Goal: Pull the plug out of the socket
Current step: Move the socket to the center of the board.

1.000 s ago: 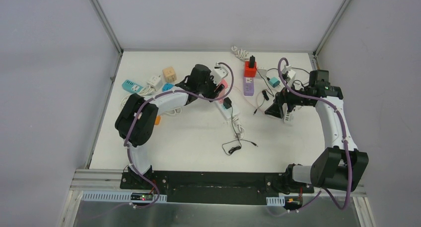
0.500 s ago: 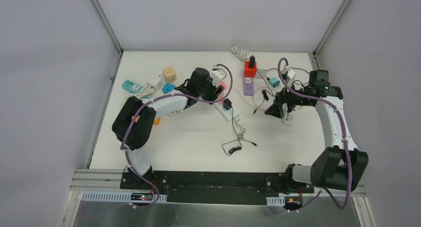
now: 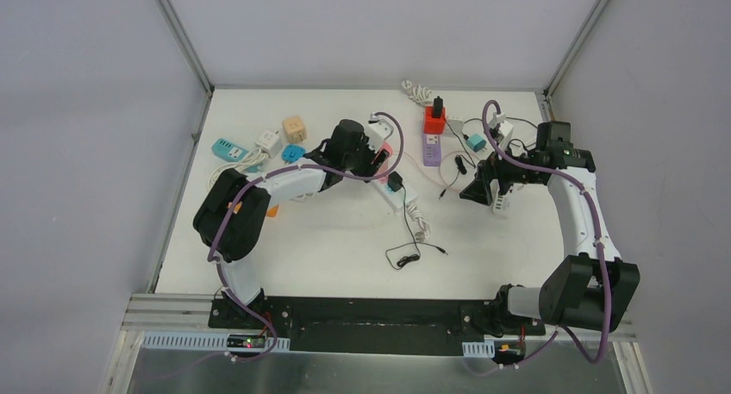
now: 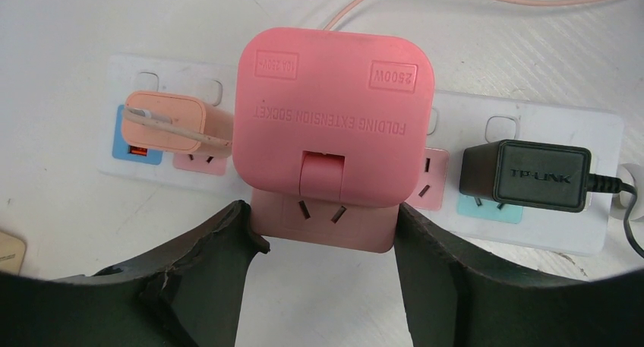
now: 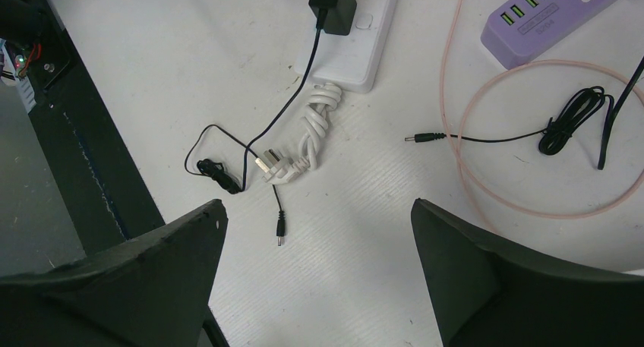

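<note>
Pink plug (image 4: 334,127) sits in the white power strip (image 4: 531,119), with the left gripper (image 4: 323,227) clamped on its two sides.
Rough black fingers (image 4: 213,256) pinch only the low, narrow step of the glossy, rounded-square body. Such a shallow hold may slip off, I think, or the light strip may rise together with the plug, because nothing presses it down. The right gripper (image 5: 317,207) hangs wide apart, holding nothing, well away. Farther on the strip stand a peach charger (image 4: 167,123) and a matte black adapter (image 4: 531,174).
</note>
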Available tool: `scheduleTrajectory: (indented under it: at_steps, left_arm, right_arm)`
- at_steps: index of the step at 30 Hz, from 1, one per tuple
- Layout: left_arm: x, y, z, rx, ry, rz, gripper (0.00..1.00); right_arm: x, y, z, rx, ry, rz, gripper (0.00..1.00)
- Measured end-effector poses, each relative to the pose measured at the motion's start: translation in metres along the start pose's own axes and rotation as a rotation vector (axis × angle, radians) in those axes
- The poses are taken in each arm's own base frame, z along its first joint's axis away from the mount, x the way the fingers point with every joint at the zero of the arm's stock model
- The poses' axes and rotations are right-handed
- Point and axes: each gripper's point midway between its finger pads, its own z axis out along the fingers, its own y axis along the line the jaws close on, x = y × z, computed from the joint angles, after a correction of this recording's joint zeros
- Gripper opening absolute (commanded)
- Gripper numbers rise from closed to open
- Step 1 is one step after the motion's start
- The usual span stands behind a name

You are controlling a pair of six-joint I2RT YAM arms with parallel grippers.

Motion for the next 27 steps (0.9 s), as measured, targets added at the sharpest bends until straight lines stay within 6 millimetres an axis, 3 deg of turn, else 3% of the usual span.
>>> scheduleTrajectory:
  at_steps: [7, 13, 20, 27]
  left_arm:
    - [0.0004, -0.0008, -0.0011, 0.0, 0.0, -0.014, 0.07]
    - [0.0004, -0.001, -0.0011, 0.0, 0.0, -0.019, 0.18]
    - [0.0002, -0.0012, -0.0014, 0.0, 0.0, -0.024, 0.49]
    - [0.0014, -0.0016, -0.0031, 0.0, 0.001, -0.028, 0.74]
  right_arm:
    - [0.0, 0.0, 0.0, 0.0, 0.0, 0.0, 0.95]
    - [0.0001, -0.0001, 0.0, 0.001, 0.001, 0.0, 0.95]
    - [0.0002, -0.0003, 0.0, 0.001, 0.001, -0.002, 0.95]
    - [0.0011, -0.0013, 0.0004, 0.002, 0.005, -0.003, 0.95]
